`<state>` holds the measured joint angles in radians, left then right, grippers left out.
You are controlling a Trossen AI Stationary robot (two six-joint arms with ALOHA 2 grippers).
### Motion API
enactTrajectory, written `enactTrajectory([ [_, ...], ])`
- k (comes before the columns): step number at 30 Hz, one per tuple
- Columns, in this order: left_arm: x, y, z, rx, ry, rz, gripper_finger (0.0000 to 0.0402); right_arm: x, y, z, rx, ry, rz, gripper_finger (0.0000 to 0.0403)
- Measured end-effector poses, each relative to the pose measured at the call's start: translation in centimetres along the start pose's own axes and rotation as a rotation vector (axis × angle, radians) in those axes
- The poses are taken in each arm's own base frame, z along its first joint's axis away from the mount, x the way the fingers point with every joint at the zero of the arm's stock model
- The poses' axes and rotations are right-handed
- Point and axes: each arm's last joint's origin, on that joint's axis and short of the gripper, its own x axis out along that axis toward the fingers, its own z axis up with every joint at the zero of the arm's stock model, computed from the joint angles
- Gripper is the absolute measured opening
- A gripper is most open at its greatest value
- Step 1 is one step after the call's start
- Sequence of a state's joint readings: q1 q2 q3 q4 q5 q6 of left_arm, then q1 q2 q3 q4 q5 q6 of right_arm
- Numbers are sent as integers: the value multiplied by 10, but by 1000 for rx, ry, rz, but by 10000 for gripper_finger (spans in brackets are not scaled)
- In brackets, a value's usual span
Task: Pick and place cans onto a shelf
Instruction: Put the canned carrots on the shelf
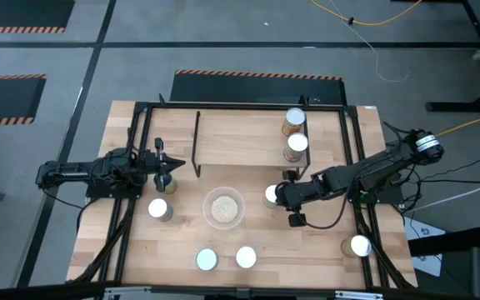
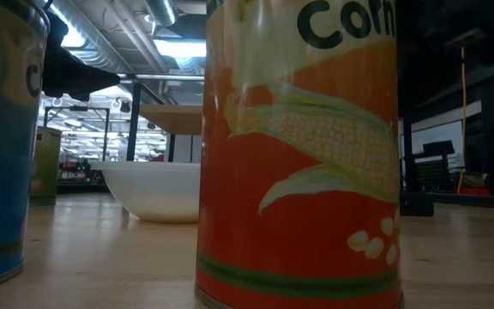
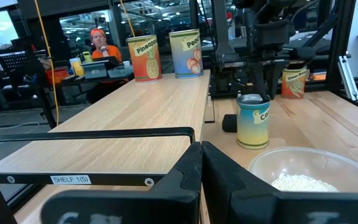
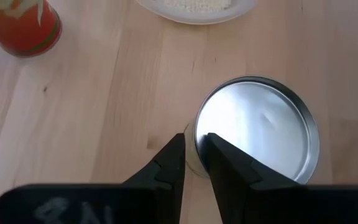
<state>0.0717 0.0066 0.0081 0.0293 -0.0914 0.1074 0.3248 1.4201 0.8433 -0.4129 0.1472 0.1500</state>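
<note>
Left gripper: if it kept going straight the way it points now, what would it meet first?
Likely the shelf: the left gripper, fingers shut, points along its board at board height. Two cans stand at the far end. Depth unclear.

The table (image 1: 323, 250) was light brown wood. The shelf (image 1: 240, 137) had the same pale wood and a thin black frame. The cans (image 1: 296, 117) had shiny silver-white tops. Near the bowl (image 1: 223, 207), one can (image 2: 298, 154) was orange with yellow corn, green leaves and a green stripe. The bowl looked white, with beige bits inside. Another can (image 3: 253, 121) near the bowl faded from blue to yellow. Both arms (image 1: 98, 173) were black. The floor (image 1: 257, 75) past the shelf had orange and black stripes.
</note>
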Motion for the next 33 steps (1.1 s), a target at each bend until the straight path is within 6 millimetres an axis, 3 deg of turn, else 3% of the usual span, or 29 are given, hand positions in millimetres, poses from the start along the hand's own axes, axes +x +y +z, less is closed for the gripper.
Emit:
enactTrajectory([
  [12, 0, 0, 0, 0, 0, 0, 0, 0, 0, 0, -1, 1, 9, 8],
  [21, 0, 0, 0, 0, 0, 0, 0, 0, 0, 1, -1, -1, 10, 4],
  [33, 0, 0, 0, 0, -1, 0, 0, -11, 3, 21, 2, -45, 57, 2],
])
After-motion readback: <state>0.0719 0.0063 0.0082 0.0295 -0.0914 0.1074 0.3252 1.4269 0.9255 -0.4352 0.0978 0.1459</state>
